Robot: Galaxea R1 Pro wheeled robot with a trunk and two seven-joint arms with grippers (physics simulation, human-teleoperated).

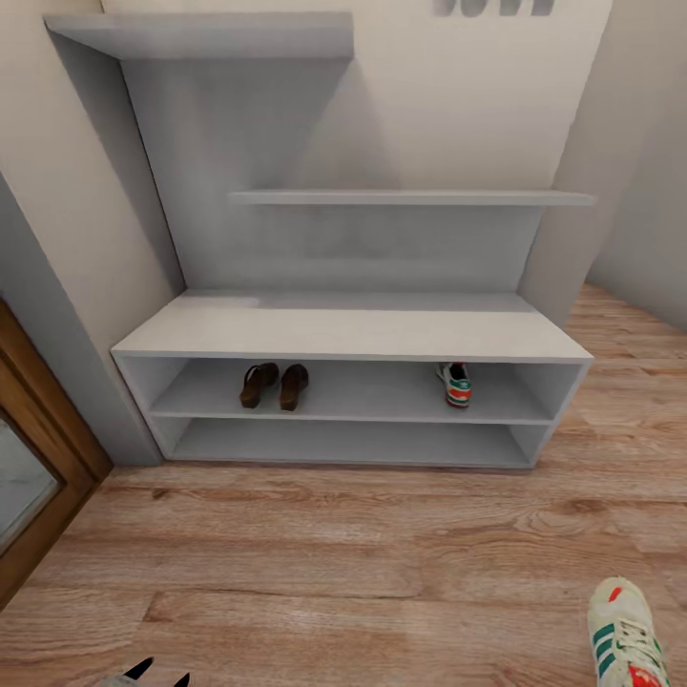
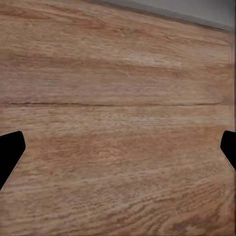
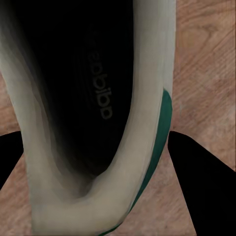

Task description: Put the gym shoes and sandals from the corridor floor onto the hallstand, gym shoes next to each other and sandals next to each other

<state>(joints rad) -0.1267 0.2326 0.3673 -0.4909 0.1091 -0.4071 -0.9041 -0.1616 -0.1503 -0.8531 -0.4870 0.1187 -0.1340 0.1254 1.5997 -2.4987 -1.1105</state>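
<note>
The pale grey hallstand [image 1: 353, 329] stood against the wall on the wood-plank corridor floor [image 1: 334, 563], with a low bench, two long open shelves under it and two staggered upper shelves on the tall back panel. On the upper of the two open shelves, the two dark brown sandals [image 1: 274, 385] lay close beside each other toward the left end. One gym shoe [image 1: 456, 384], cream-white with green stripes and red parts, stood on the same shelf toward the right end, well apart from the sandals. The second gym shoe [image 1: 625, 637] was near the lower right corner of the head view, over the floor and not on the rack. In the right wrist view this shoe [image 3: 93, 123] was seen from very near, its dark opening between the two fingers of the right gripper [image 3: 98, 182]; the fingers were on both sides of the heel, but I could not tell whether they pressed it. The left gripper [image 2: 118, 152] was over the bare floor, with its fingers [image 2: 10, 152] wide apart and nothing between them.
</note>
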